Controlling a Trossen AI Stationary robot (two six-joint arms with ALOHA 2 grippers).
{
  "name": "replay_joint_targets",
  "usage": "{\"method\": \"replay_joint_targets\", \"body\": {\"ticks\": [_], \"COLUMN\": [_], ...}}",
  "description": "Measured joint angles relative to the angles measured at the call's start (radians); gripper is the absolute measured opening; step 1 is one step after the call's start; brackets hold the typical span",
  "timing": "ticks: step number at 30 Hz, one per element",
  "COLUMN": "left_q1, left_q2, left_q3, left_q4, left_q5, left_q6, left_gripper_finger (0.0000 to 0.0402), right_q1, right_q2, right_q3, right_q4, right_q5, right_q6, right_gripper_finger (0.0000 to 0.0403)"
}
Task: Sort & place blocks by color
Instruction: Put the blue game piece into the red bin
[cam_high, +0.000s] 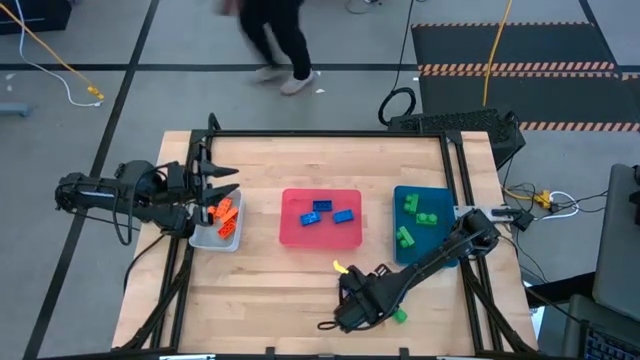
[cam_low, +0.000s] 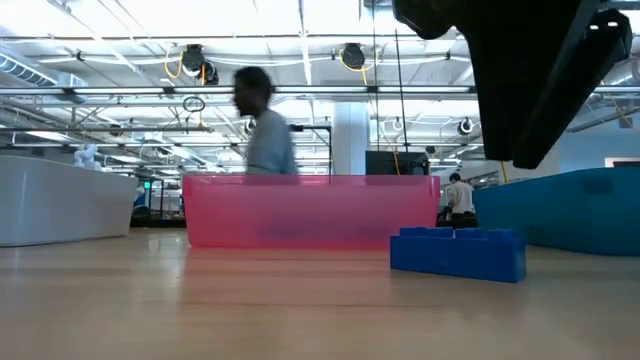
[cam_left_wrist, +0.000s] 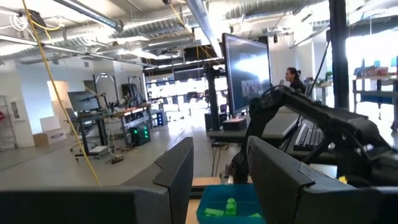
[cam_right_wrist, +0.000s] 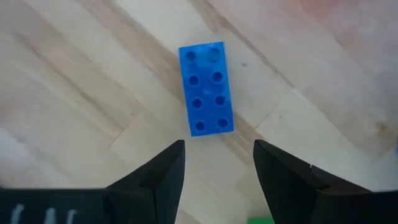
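A blue brick (cam_right_wrist: 206, 88) lies flat on the bare wood, studs up; in the low view it (cam_low: 458, 252) stands in front of the pink tray. My right gripper (cam_right_wrist: 216, 152) is open above it, pointing down, touching nothing; in the high view my right gripper (cam_high: 350, 292) is near the table's front middle and hides the brick. My left gripper (cam_high: 218, 190) is open and empty, held level over the grey tray (cam_high: 205, 238) with its orange bricks (cam_high: 224, 214). A green brick (cam_high: 400, 316) lies on the table beside my right arm.
The pink tray (cam_high: 345, 240) holds three blue bricks, and the teal tray (cam_high: 440, 195) holds green bricks. A small yellow thing (cam_high: 340, 266) is on my right arm's wrist. A person (cam_high: 275, 40) walks past beyond the table's far edge.
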Motion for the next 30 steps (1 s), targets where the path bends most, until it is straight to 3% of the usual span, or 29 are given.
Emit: {"method": "replay_joint_targets", "body": {"ticks": [6,17,30], "left_q1": [0.0,0.0,0.0], "left_q2": [0.036,0.047,0.047], "left_q3": [0.0,0.0,0.0], "left_q4": [0.043,0.052,0.065], "left_q5": [0.0,0.0,0.0], "left_q6": [-0.02,-0.004,-0.003], "left_gripper_finger": [0.0152,0.0152,0.0152], "right_q1": [0.001,-0.014,-0.018], "right_q2": [0.0,-0.003,-0.006], "right_q3": [-0.055,-0.214,-0.282], "right_q4": [0.055,0.336,0.354], "right_q5": [0.041,0.041,0.042], "right_q6": [-0.016,-0.08,-0.088], "right_gripper_finger": [0.0185,0.0185,0.0181]}}
